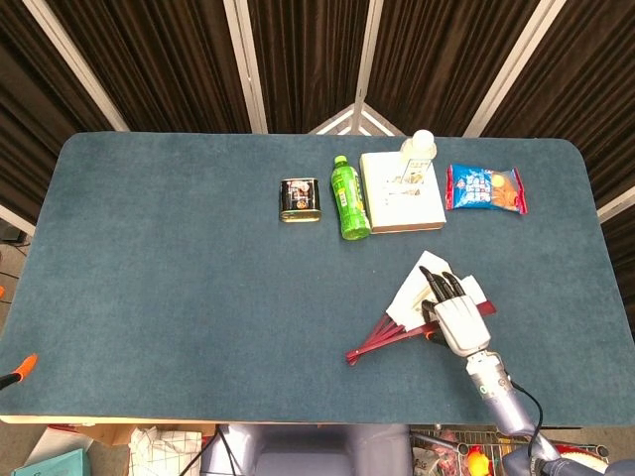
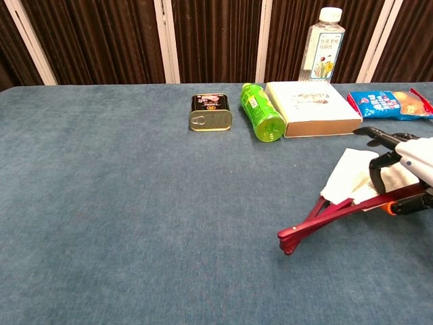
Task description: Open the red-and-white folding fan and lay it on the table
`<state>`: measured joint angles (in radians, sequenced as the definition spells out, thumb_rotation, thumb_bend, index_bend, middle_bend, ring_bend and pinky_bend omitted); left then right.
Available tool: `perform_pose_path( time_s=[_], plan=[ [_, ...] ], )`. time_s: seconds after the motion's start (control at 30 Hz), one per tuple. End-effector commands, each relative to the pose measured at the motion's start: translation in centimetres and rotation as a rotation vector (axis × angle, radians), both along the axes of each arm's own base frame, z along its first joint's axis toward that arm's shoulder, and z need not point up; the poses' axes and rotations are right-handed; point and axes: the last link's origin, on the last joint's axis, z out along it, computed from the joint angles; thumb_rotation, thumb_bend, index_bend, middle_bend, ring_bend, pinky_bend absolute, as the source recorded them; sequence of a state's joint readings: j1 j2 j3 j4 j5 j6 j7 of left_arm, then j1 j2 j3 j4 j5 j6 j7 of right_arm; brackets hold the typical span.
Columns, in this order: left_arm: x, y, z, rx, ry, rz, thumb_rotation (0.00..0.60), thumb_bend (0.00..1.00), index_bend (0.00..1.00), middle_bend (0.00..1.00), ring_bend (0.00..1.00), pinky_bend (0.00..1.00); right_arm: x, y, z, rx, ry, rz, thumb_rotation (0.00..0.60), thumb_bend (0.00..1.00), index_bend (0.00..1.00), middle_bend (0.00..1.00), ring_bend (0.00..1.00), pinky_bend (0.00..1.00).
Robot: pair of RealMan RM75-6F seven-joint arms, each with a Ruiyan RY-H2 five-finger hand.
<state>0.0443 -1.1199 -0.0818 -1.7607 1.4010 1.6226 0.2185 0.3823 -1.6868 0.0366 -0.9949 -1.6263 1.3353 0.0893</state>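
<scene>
Fan (image 1: 417, 307) (image 2: 342, 196): white paper leaf, dark red slats converging at pivot; partly spread, being lifted off table (image 1: 179, 278) (image 2: 122, 223) at right front. Right hand (image 1: 454, 315) (image 2: 402, 166) lifts fan, dark fingers (image 1: 437, 286) extended over paper. Left hand's orange fingertip shows at left edge. Table: blue felt-like cloth, rounded corners. Back row: squat tin (image 1: 299, 199) (image 2: 210, 112), green bottle (image 1: 347, 197) (image 2: 262, 112) lying, flat box (image 1: 401, 192) (image 2: 312, 108), clear bottle (image 1: 421, 151) (image 2: 323, 45) upright, glossy snack bag (image 1: 485, 188) (image 2: 389, 103). Broad bare cloth left of fan.
</scene>
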Motion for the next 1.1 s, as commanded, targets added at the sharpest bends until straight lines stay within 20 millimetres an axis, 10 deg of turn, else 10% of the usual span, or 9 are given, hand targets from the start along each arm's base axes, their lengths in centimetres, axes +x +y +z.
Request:
perform_pose_path(
  time_s=[0.03,0.53,0.8,1.1],
  plan=[
    [0.0,0.0,0.0,0.001,-0.001,0.0,0.6,0.19,0.09,0.0,0.0,0.0,0.5,-0.4,0.6,-0.012,-0.006,0.021,0.6,0.48,0.74,0.06,0.16,0.14],
    [0.1,1.1,-0.9,-0.071,-0.023,-0.044,0.6,0.19,0.09,0.0,0.0,0.0,6.8,-5.8,5.9,-0.02,-0.065,0.172,0.6,0.49,0.75,0.06,0.16,0.14],
    [-0.4,2.9,-2.5,-0.193,-0.118,-0.089,0.6,0.19,0.09,0.0,0.0,0.0,13.4,-9.4,8.2,0.013,0.045,0.312,0.6,0.49,0.76,0.06,0.16,0.14],
    [-0.9,4.4,-4.0,-0.227,-0.147,-0.101,0.6,0.19,0.09,0.0,0.0,0.0,23.8,-10.4,6.0,0.085,0.1,0.455,0.6,0.49,0.76,0.06,0.16,0.14]
  ],
)
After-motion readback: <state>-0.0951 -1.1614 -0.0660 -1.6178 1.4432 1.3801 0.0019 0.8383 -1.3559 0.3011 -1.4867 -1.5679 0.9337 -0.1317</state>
